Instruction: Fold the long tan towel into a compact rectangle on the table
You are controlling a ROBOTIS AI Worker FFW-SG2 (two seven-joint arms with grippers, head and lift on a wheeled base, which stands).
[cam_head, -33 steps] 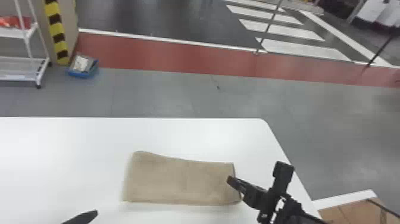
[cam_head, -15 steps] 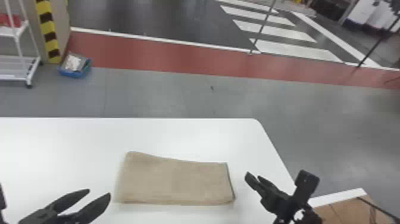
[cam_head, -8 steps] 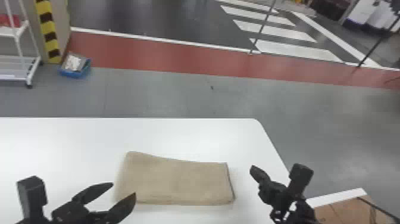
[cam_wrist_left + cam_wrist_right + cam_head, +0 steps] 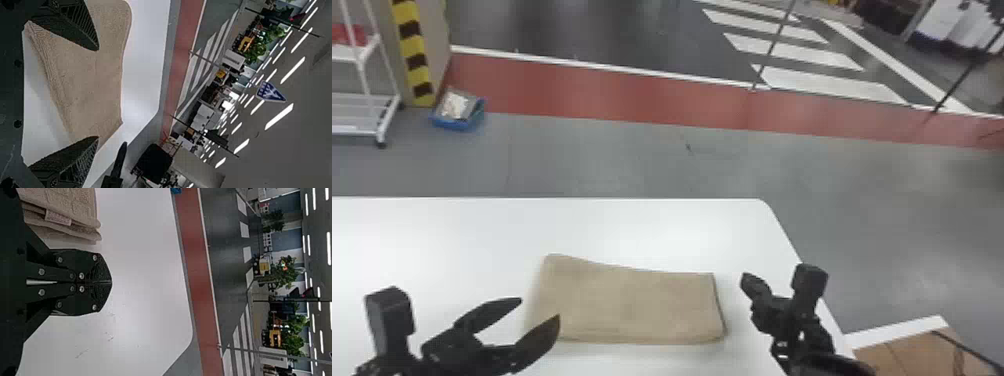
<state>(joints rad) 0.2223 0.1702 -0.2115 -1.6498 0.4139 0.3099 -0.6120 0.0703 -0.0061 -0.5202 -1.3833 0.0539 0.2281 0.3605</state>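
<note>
The tan towel (image 4: 632,307) lies flat on the table (image 4: 457,235), folded into a rough rectangle, layers stacked, 1 label (image 4: 58,217) at an edge.

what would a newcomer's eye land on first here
The tan towel draws the eye first, lying folded in layers on the white table. Next come the two black grippers at either side of it: the left one spread wide at the towel's left end, the right one shut just beyond its right end.
</note>
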